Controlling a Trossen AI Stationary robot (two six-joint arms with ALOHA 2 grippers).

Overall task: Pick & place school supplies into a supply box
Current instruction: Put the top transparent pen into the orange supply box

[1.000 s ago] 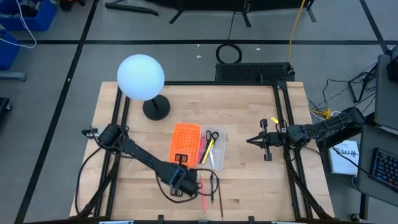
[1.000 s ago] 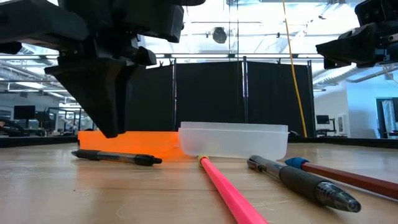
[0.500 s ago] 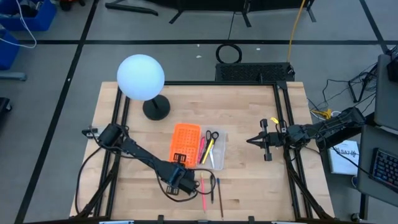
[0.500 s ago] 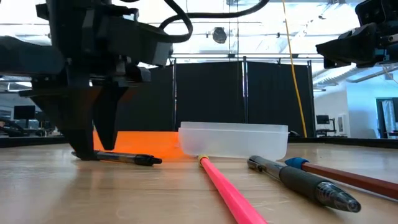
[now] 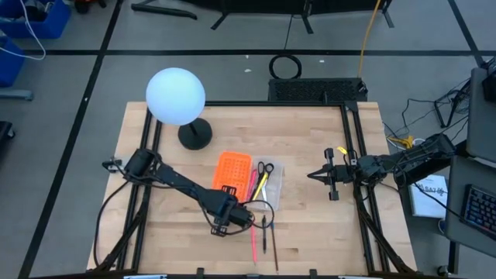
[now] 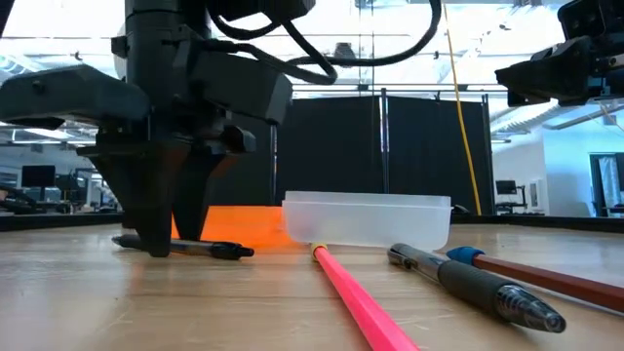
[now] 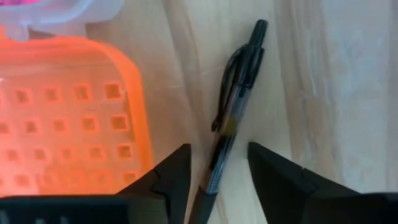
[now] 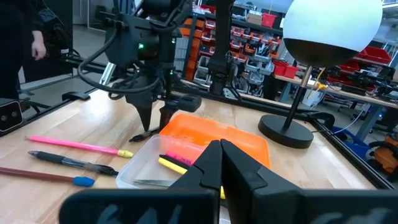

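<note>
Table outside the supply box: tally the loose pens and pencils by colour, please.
Black: 2, the thin pen and the thick pen
Pink: 1, the pink pencil
Brown with a blue end: 1, the brown pencil
Total: 4

The left arm reaches diagonally across the counter (image 5: 325,232), wrist bent down so the left gripper (image 7: 216,163) points at the surface, jaws spread apart with fingertips (image 6: 156,244) at counter level. The right arm lies stretched out level at the right side, its right gripper (image 5: 312,176) closed, fingers (image 8: 208,165) pressed together.
</note>
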